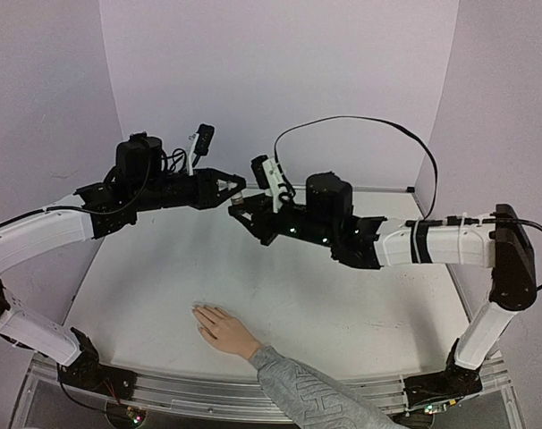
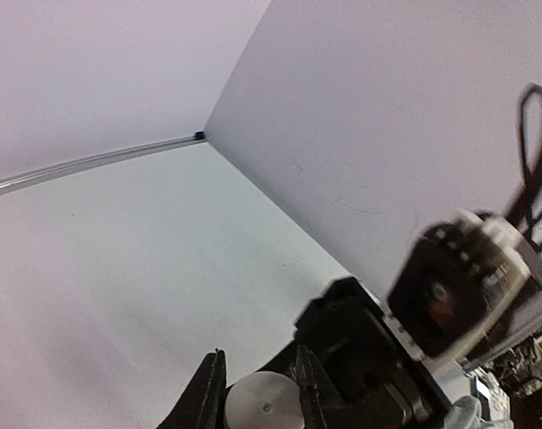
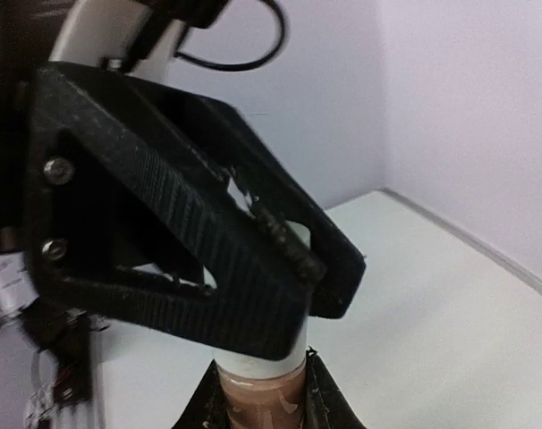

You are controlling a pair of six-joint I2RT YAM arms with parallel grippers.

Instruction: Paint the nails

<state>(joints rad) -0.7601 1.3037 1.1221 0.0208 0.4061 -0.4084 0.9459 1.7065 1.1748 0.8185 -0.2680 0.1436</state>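
A light-skinned hand (image 1: pixel 223 330) lies palm down on the table near the front, its grey patterned sleeve (image 1: pixel 302 393) in front of it to the right. The nails (image 1: pixel 199 312) are tiny and pale at the fingertips. High above the table's middle the two grippers meet. My right gripper (image 3: pixel 259 368) (image 1: pixel 239 214) is shut on a small polish bottle (image 3: pixel 258 402) with pinkish-brown contents. My left gripper (image 2: pixel 260 362) (image 1: pixel 237 189) is shut on the bottle's white cap (image 3: pixel 253 365), whose round top (image 2: pixel 263 407) shows between its fingers (image 3: pixel 208 268). Both grippers are well above and behind the hand.
The white table (image 1: pixel 342 304) is enclosed by pale walls at the back and sides. A black cable (image 1: pixel 360 123) loops above the right arm. Each arm's wrist camera mount (image 1: pixel 200 141) sticks up near the meeting point.
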